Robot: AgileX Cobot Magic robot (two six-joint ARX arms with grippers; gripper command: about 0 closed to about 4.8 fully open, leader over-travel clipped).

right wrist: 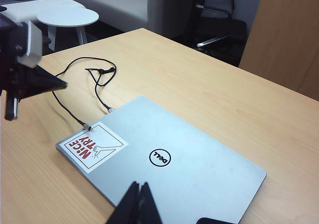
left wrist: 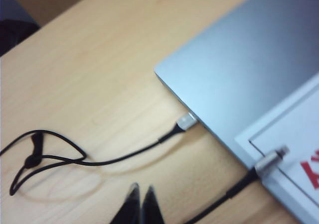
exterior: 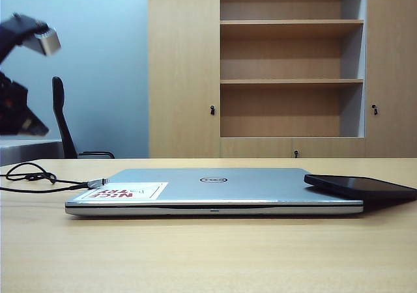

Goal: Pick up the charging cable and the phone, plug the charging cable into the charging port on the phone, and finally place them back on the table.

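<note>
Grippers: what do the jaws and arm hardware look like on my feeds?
Both the left gripper and the right gripper end in slim, black, pointed jaws. Seen from the right wrist view, the left arm is black, with a pale grey boxy module mounted on it.

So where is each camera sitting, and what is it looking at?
Exterior view: low at the table's edge, facing the laptop, phone and shelves; the left gripper shows, shut.
Left wrist view: on the left arm, looking down at the cable by the laptop's corner; closed fingertips show.
Right wrist view: on the right arm, above the laptop; right gripper shut.
All three share the laptop and cable.
</note>
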